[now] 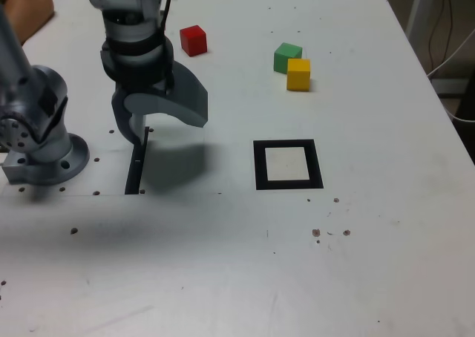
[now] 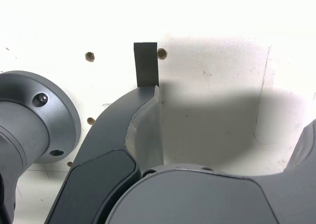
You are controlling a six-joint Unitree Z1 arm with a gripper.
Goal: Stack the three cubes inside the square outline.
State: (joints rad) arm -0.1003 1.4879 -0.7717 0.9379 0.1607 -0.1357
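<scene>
The gripper (image 1: 159, 118) is hanging wide open over the black strip (image 1: 137, 166) at the exterior view's left, while the square outline (image 1: 288, 165) is lying empty.

A white table (image 1: 223, 277) is filling most of the exterior view, its surface lying dotted with small screw holes (image 1: 331, 231) and brownish specks toward the near edge. A narrow black strip (image 1: 136, 170) is lying flat on it toward the exterior view's left (the wrist view is showing its end (image 2: 145, 63) between two of the holes). At the far corner on the exterior view's left a person's arm (image 1: 26, 10) is resting at the table's edge, while white cables (image 1: 453, 51) are hanging beyond the table on the exterior view's right.
</scene>
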